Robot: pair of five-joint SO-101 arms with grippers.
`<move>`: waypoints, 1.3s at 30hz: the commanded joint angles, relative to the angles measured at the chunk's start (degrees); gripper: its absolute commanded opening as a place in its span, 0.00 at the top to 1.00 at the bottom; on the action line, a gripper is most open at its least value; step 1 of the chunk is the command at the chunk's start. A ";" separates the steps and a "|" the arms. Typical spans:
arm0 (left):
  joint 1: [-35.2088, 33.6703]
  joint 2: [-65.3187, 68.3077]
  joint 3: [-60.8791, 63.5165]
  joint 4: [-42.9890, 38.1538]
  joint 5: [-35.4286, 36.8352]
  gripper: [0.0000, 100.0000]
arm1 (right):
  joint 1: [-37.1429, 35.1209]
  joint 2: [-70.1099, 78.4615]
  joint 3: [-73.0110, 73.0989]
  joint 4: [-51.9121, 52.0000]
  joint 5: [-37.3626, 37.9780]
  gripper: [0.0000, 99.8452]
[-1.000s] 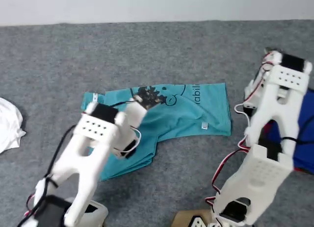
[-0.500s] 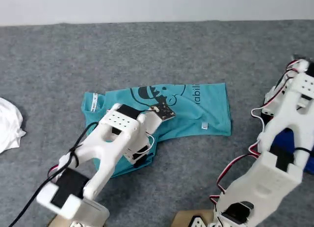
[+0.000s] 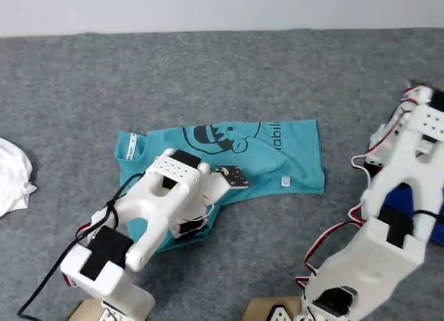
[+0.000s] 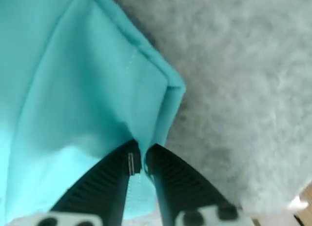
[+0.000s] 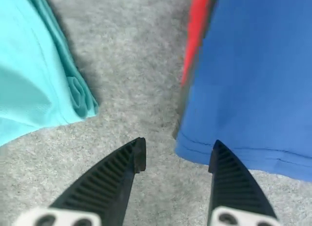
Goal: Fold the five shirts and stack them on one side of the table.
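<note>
White shirt [image 3: 12, 174]: crumpled at the far left edge of the high view, on the grey table cover [image 3: 208, 71], well apart from the other cloth.
Left arm [image 3: 156, 210]: lower left of centre in the high view, bent down over the near edge of the teal shirt [image 3: 277, 151].
Left gripper [image 4: 141, 160]: fingers drawn almost together, pinching a folded edge of the teal fabric [image 4: 73, 89] between them, right where the cloth meets the grey cover.
Teal shirt: centre of the high view, printed side up. Its right part lies mostly flat, and its left part is bunched and doubled over beneath the left arm.
Right gripper [image 5: 175, 157]: fingers wide apart with nothing between them, above a bare strip of grey cover. A teal corner [image 5: 29, 74] is on one side and the blue shirt [image 5: 253, 74] on the other.
Right arm [image 3: 399, 189]: right side of the high view, rising from the bottom edge.
Blue shirt: far right of the high view, mostly behind the right arm; a red strip [image 5: 197, 30] runs along its edge.
</note>
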 commanded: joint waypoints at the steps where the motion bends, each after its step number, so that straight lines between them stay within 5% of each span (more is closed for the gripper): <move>1: -4.22 0.00 -1.45 2.99 -3.25 1.00 | -2.51 -3.38 -0.35 2.07 0.62 0.78; 15: -7.82 -0.18 -1.71 4.04 -5.54 0.99 | -16.75 -3.74 -0.35 2.24 2.90 0.78; 39: -1.58 -11.96 4.09 -0.09 -1.23 0.91 | -16.84 -3.38 -0.26 2.24 3.69 0.78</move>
